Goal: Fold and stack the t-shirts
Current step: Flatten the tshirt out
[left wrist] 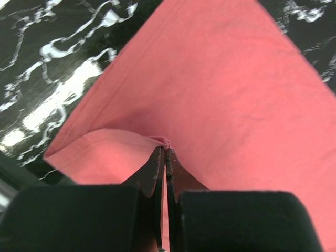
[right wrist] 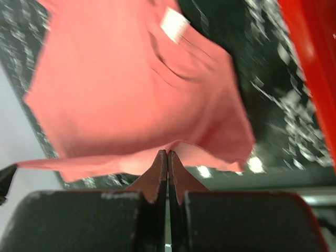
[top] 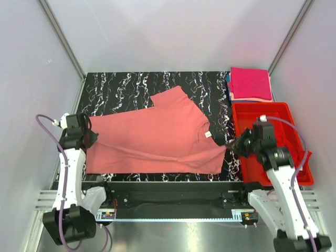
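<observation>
Right wrist view is coming out motion-blurred, so fabric detail there is hard to read. In the top view both tools' fingertips are showing at the shirt's edge, so grip state can be read there too.

Left tool: the jaws are sitting pressed together, clamping a small raised pleat of the salmon-pink t-shirt. A folded-over flap of the same cloth is lying at 9 o'clock of the tips. In the top view this tool is sitting at the shirt's 9 o'clock edge.

Right tool: the jaws are likewise sitting together, nipping the shirt's edge, with the cloth hanging slack away from the tips. In the top view it is gripping the corner at the shirt's 4 o'clock.

The salmon-pink t-shirt is lying spread across the middle of the desk, stretched between the two tools, one sleeve pointing to 12 o'clock. Its white neck label is showing toward 3 o'clock.

The red bin is sitting at the desk's 3 o'clock side, with the right arm overlapping it. At 1 o'clock a folded magenta-pink t-shirt is topping a stack; the layers beneath it are showing only as thin edges, too little to identify.
</observation>
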Motion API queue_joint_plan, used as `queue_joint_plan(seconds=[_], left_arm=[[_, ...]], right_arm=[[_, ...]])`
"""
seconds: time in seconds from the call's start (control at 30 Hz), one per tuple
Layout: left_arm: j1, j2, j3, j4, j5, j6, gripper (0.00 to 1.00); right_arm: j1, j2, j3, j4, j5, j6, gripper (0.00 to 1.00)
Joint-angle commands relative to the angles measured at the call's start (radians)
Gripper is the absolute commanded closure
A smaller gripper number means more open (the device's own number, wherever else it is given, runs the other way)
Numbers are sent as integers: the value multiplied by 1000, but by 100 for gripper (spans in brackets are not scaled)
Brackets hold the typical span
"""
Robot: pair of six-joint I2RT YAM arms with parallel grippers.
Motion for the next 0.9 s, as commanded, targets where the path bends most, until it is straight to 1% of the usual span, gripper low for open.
queue_joint_plan(seconds=[0.0,0.03,0.07,0.1,0.13,0.17,0.2,0.23,0.27,0.3,0.37,0.47,0.57,0.63,0.7,0.73,0.77,0.87], left_arm=[[7,42,164,138,124,-56,100],[4,44,224,166,166,-76,100],[1,39,267,213,235,-84,100],[-5,44,316,212,241,-93,100],[-22,50,376,190,232,-89,100],[-27,79,533,101,209,-82,100],[-31,88,604,58,182,-73,100],[-31,93,682,21,191,-50,100],[-33,93,802,-31,200,-41,100],[-34,81,865,-51,202,-36,100],[-91,59,988,-103,151,-39,100],[-113,-31,1011,-96,177,-107,100],[-113,-128,989,-88,202,-191,100],[-113,-166,1014,-125,202,-228,100],[-113,-178,1053,-162,227,-239,100],[-113,-181,1095,-179,235,-245,100],[-111,-183,1119,-212,238,-243,100],[-113,-165,1192,-271,209,-224,100]], right_arm=[[-2,171,192,245,-5,31,100],[-2,257,247,288,-11,20,100],[-2,296,309,290,-14,-13,100],[-2,328,447,284,-13,-38,100],[-2,377,522,246,-5,-67,100],[-2,391,661,221,12,-125,100],[-2,399,727,198,23,-153,100],[-2,399,786,151,29,-183,100],[0,393,897,125,30,-232,100],[0,385,948,100,26,-251,100],[0,348,1072,43,-2,-288,100],[-3,278,1157,0,-31,-268,100],[-2,183,1180,-23,-22,-215,100],[0,137,1210,-61,-19,-190,100],[-2,132,1309,-116,-19,-171,100],[-2,141,1352,-176,-19,-167,100],[-2,147,1447,-205,-13,-161,100],[-2,190,1596,-284,-2,-147,100]])
